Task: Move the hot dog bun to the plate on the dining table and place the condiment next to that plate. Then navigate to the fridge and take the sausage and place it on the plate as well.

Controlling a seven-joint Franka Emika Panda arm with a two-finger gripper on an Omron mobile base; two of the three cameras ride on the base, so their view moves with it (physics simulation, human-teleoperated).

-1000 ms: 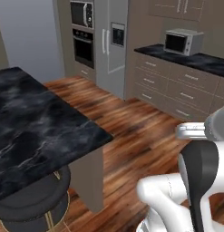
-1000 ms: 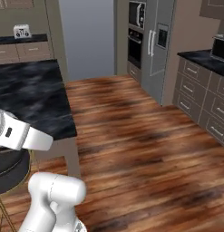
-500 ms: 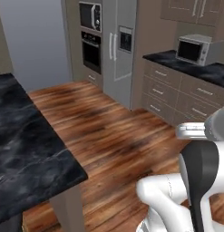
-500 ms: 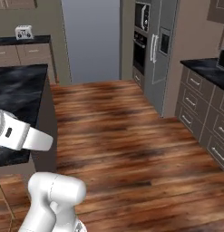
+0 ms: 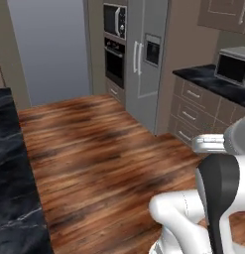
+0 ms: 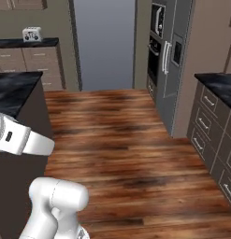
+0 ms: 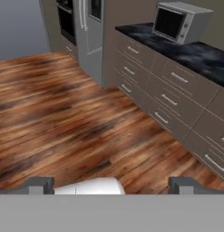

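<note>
The grey double-door fridge [image 5: 146,54] stands shut against the far wall, right of centre in the left base view. It also shows as the fridge [image 6: 175,51] in the right base view and the fridge [image 7: 88,18] at the top of the hand view. My gripper [image 7: 112,186] is open, its two dark fingertips [image 7: 41,185] spread wide with nothing between them, above bare wood floor. The dark marble top [image 5: 10,188] lies at the left edge. The hot dog bun, plate, condiment and sausage are out of view.
A built-in oven and microwave column [image 5: 115,44] sits just left of the fridge. A drawer run [image 7: 177,99] with a black counter and a microwave [image 7: 181,20] lines the right side. A toaster [image 6: 31,33] stands on the back counter. Wood floor [image 6: 121,140] stretches ahead.
The whole picture has shifted: the base has moved, so the fridge sits nearer and further right, and the marble top and stool have slid off to the left. The gripper stays open.
</note>
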